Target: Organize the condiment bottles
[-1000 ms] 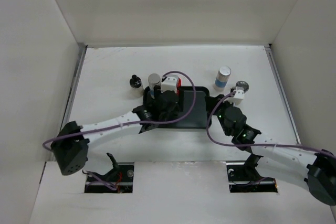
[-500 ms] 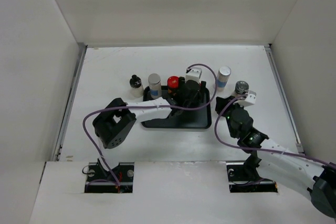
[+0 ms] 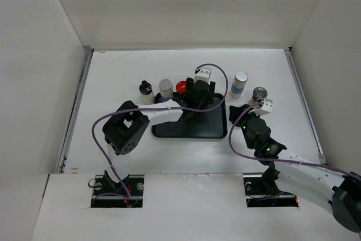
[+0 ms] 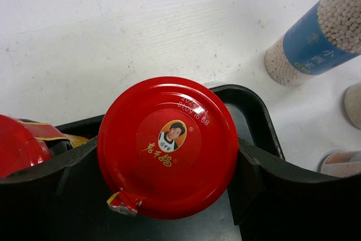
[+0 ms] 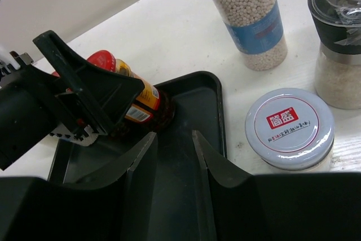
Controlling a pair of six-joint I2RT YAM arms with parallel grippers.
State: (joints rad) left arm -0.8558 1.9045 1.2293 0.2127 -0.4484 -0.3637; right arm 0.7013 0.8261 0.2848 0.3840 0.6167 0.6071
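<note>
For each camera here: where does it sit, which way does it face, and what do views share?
Top external: above and behind, facing down on the flat black rectangular tray; left arm and right arm show.
Left wrist: looks down onto the red-lidded jar between the left fingers.
Right wrist: faces across the tray toward the left fingers; right fingers low in frame.
Shared: the blue-labelled, silver-capped jar appears in both wrist views.

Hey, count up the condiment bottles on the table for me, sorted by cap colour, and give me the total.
Red caps: 2, the held jar and the jar beside it
White or silver caps: 2, the blue-labelled jar and the white-lidded jar
Grey tops: 2, the shaker and the grinder
Black cap: 1, the small bottle
Total: 7
</note>
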